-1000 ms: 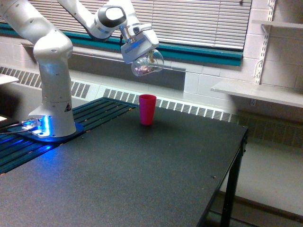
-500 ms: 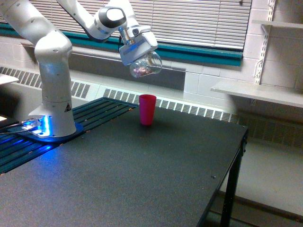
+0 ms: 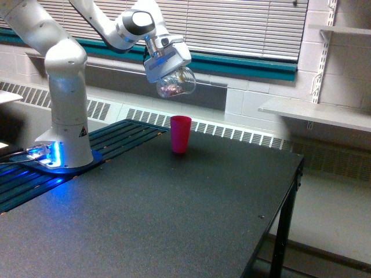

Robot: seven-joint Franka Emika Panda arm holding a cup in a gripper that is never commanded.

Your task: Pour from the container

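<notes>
Your gripper (image 3: 168,68) is clamped on the clear glass (image 3: 175,84), which hangs tilted in the air well above the pink cup (image 3: 180,134) standing on the black desk (image 3: 174,214), with pinkish pieces showing through the glass wall. The glass looks to sit slightly toward the robot's base from the pink cup, so if you tip it further from here the pieces may well miss the cup's narrow mouth and scatter over the desk.
</notes>
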